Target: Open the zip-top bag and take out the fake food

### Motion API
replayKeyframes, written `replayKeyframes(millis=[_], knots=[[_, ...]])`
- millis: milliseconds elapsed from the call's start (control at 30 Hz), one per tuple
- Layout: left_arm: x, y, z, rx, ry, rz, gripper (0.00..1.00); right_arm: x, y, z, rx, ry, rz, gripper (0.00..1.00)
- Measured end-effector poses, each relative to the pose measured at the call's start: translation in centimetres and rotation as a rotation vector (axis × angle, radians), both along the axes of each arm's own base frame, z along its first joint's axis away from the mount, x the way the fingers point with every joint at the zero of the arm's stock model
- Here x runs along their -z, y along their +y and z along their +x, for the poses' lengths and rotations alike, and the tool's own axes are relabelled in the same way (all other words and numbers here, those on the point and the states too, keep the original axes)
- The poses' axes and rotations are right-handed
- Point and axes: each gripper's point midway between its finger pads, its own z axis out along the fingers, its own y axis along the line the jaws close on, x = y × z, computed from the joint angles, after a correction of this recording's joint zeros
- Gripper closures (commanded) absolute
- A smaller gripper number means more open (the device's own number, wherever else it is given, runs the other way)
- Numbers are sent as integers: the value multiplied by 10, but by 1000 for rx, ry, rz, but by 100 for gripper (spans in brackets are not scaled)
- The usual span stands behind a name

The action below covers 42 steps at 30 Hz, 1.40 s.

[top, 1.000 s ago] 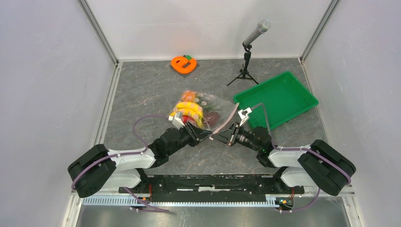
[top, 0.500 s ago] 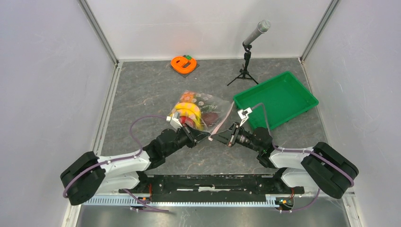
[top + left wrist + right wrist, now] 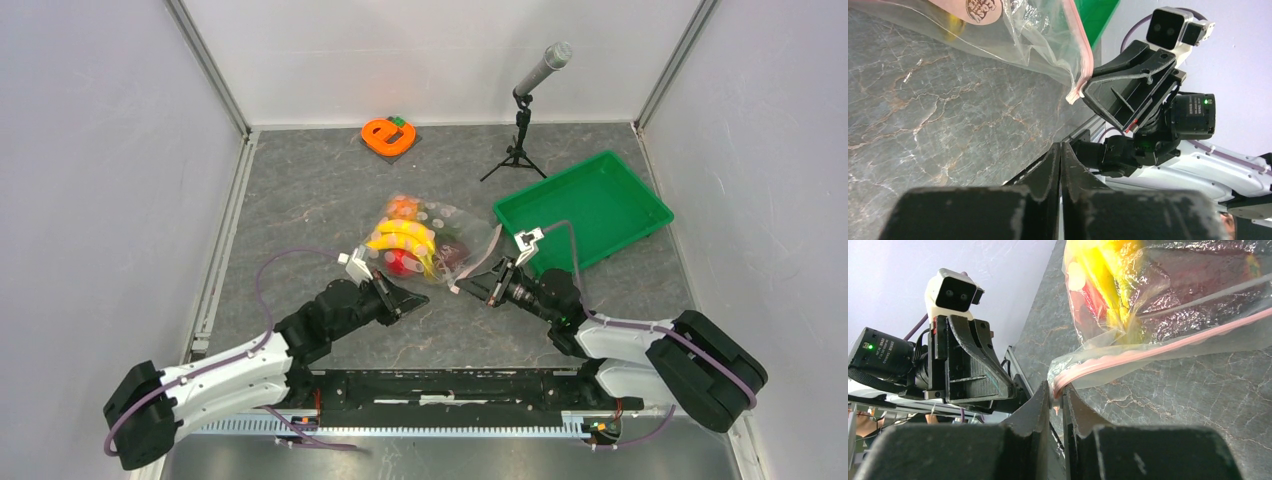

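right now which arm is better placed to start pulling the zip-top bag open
Right: the right tool is pinched on the end of the zip-top bag's pink zip strip; the left tool is shut on nothing, apart from the bag, so it likely must regrasp.

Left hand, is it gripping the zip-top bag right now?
No, the left hand is shut on nothing, with the zip-top bag apart from it.

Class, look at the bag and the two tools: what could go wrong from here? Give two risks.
1. Only the right tool pinches the bag, at the end of its pink strip; that thin hold may slip.
2. The left tool is shut on nothing, clear of the bag, so pulling may drag bag and fruit without opening it.
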Motion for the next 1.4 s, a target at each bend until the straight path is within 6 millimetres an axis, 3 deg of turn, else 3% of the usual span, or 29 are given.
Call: replayKeyframes(millis=[67, 167, 333, 533, 867, 1067, 1400], knots=[[-1, 4, -3, 1, -4, 5, 66, 0, 0, 0, 0, -1, 0, 100], [-2, 6, -4, 5, -17, 10, 46, 0, 0, 0, 1, -1, 0, 100], [7, 0, 0, 9, -9, 29, 37, 0, 0, 0, 0, 0, 0, 100], [28, -15, 6, 33, 31, 69, 36, -1, 1, -2, -8, 0, 0, 100], [1, -41, 26, 33, -22, 1, 41, -2, 3, -6, -23, -4, 4, 100], [6, -44, 29, 32, -15, 9, 51, -2, 4, -7, -27, -4, 5, 100], [6, -42, 33, 5, -24, 11, 52, -2, 4, -7, -30, -5, 6, 100]])
